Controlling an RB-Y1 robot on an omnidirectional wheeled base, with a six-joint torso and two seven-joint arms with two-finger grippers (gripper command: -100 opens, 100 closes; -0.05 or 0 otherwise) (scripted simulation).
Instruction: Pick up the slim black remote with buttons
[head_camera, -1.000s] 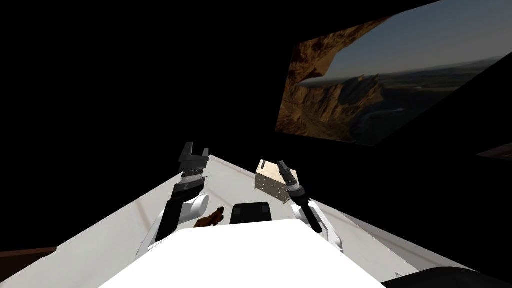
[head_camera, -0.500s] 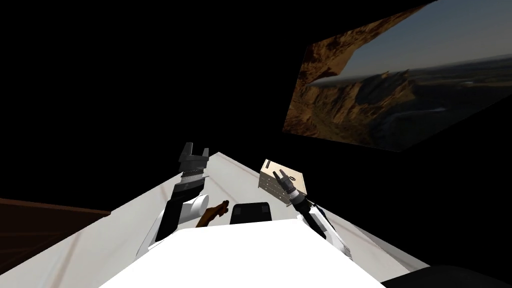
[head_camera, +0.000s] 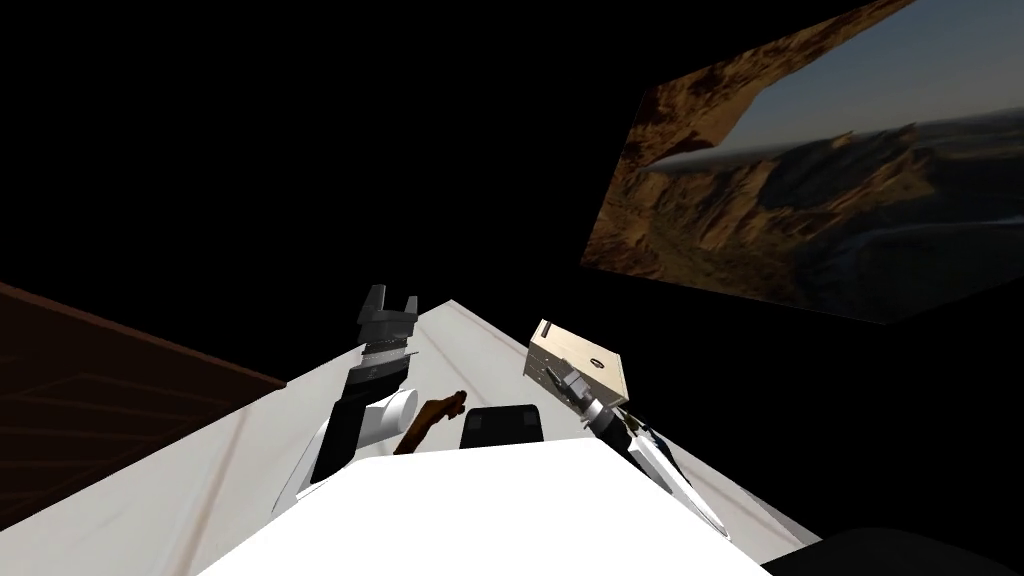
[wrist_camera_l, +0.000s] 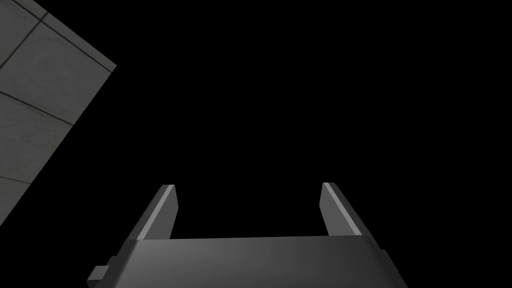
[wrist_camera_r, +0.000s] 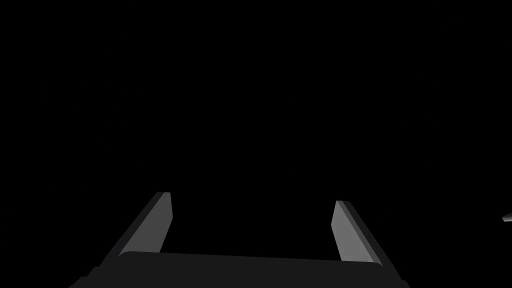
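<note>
Slim brown thing (head_camera: 432, 418) lies on the white table (head_camera: 220, 470) at its near edge, just beside the left forearm; cannot tell what it is. Where the remote lies, cannot tell. Next out, the right gripper (wrist_camera_r: 252, 197) sits low at the table's right edge, close against a pale tan box (head_camera: 588, 362); contact unclear; fingers wide apart. Farther along, at the table's left edge, the left gripper (head_camera: 393, 297) is raised, fingers apart. Beyond the far edge, a black area, with a landscape picture (head_camera: 820, 200).
</note>
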